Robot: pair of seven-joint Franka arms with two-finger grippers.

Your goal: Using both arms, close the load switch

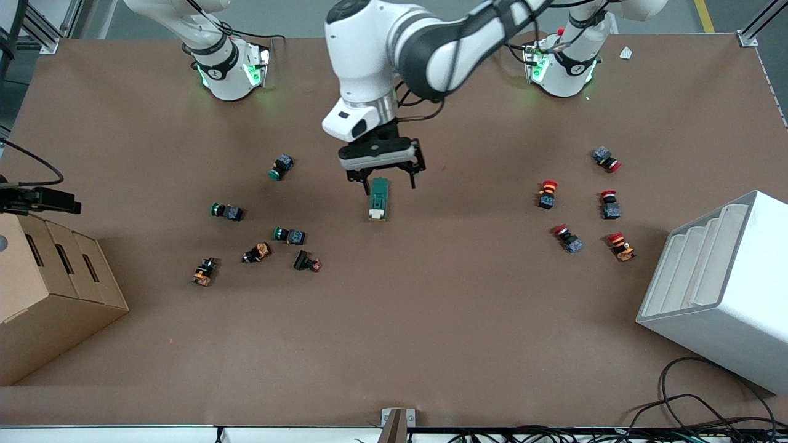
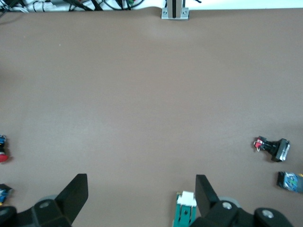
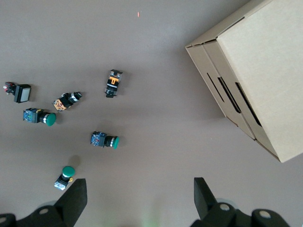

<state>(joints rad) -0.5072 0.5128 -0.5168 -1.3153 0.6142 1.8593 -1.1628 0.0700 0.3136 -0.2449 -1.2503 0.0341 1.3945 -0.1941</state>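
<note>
Load switch flat on tabletop near middle, white end nearer front camera; green end partly hidden under left tool, and left wrist view cuts it off, showing white end and part of green body. Left tool well above it, fingers spread, one finger just beside switch in left wrist view. Right tool spread, holding nothing, over right arm's end of tabletop; visible at left edge of front view. Green buttons and cardboard box that end; red buttons and white rack toward left arm's end.
</note>
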